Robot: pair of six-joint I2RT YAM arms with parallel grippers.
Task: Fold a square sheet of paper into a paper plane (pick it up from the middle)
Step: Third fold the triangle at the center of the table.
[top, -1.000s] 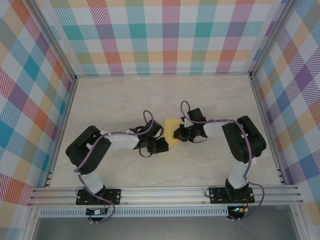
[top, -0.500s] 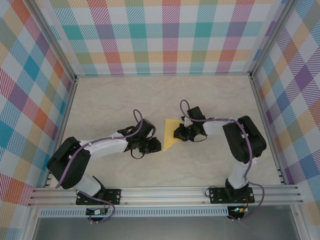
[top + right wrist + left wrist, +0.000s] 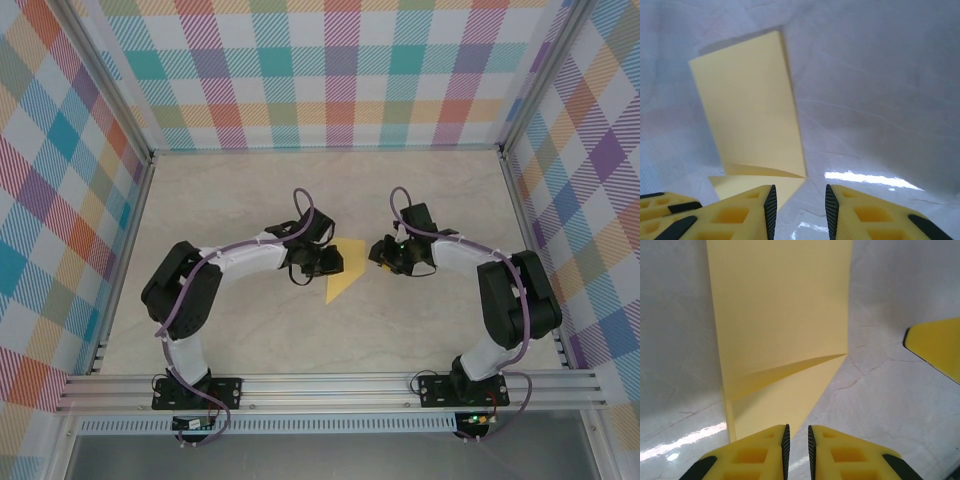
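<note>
The yellow sheet of paper (image 3: 346, 272) lies folded on the table between my two grippers, one point toward the near edge. In the left wrist view the sheet of paper (image 3: 780, 315) shows a long band with a raised crease across it. Its pointed end reaches the left gripper (image 3: 796, 432), whose jaws stand a narrow gap apart with only table between them. The left gripper (image 3: 327, 262) sits at the paper's left edge. The right gripper (image 3: 381, 254) is just right of the paper, open and empty. In the right wrist view, the paper (image 3: 750, 110) lies ahead and left of that gripper (image 3: 798, 192).
The tabletop (image 3: 250, 200) is pale marble. Checked walls (image 3: 340, 70) close it at the back and both sides, and an aluminium rail (image 3: 330, 385) runs along the near edge. A yellow finger (image 3: 935, 345) of the right gripper shows at the right of the left wrist view.
The right gripper opened, let go of the paper and drew back to the right. The left gripper swung back up to the paper's left edge. The paper now lies free on the table.
</note>
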